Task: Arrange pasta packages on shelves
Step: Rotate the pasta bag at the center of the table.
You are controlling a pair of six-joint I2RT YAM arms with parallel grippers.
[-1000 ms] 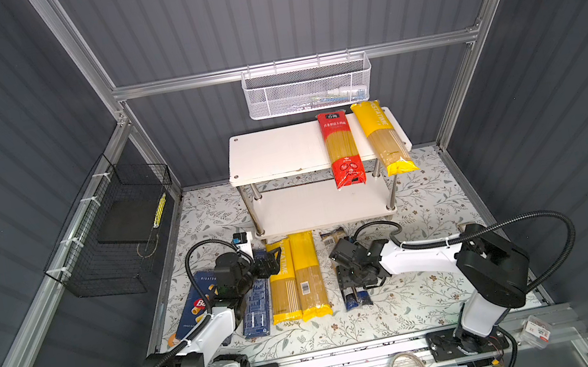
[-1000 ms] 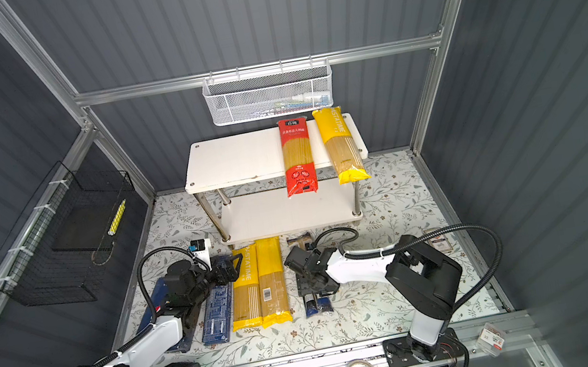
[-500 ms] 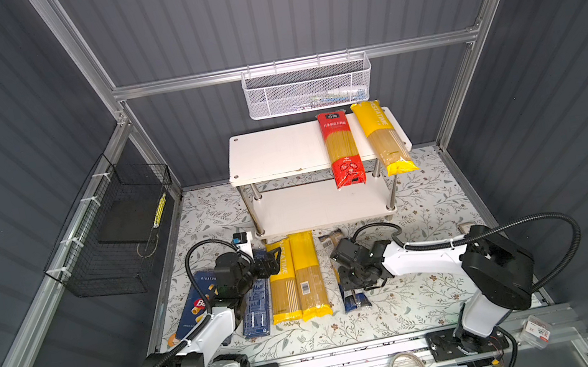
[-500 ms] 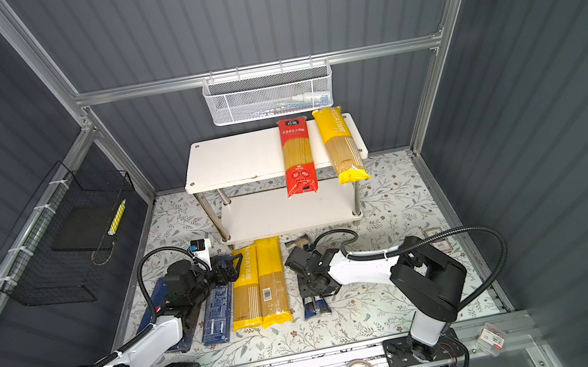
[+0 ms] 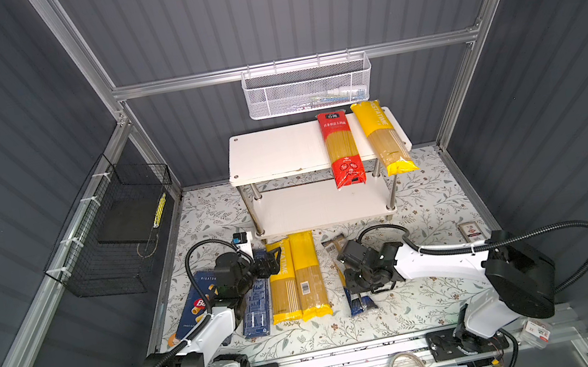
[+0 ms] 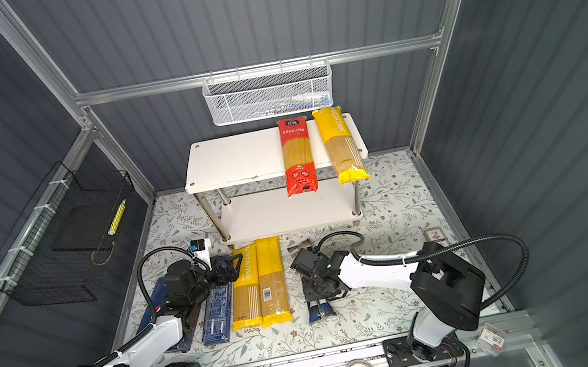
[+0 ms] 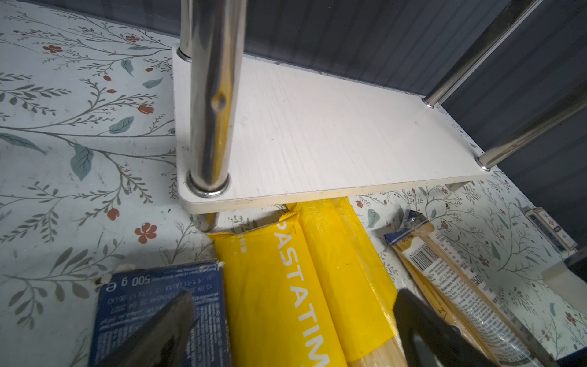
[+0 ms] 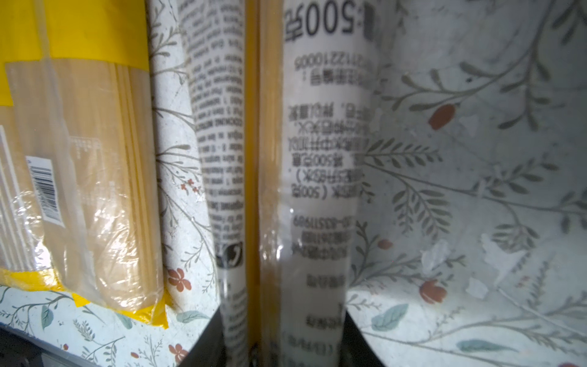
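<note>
The shelves (image 5: 279,150) stand at the back, with a red spaghetti bag (image 5: 341,148) and a yellow one (image 5: 383,137) across the top board; the lower board (image 7: 317,133) is bare. Two yellow bags (image 5: 297,285) lie side by side on the floor beside a narrow blue box (image 5: 257,312). The wide blue Barilla box (image 5: 194,310) lies under my left arm. My left gripper (image 5: 273,262) hangs open over the yellow bag (image 7: 270,286) and the box end (image 7: 143,286). My right gripper (image 8: 281,317) is shut on the grey-and-dark-blue bag (image 8: 317,159), which lies on the floor (image 5: 361,304).
A white mesh basket (image 5: 308,87) hangs on the back rail above the shelves. A black wire basket (image 5: 119,238) hangs on the left wall. A small red-and-white card (image 5: 472,230) lies on the floral mat at the right. Chrome legs (image 7: 209,95) stand close ahead of my left gripper.
My right gripper's jaws have closed in on the grey-and-dark-blue bag, and that arm has shifted slightly. The left arm and the other packages have not moved.
</note>
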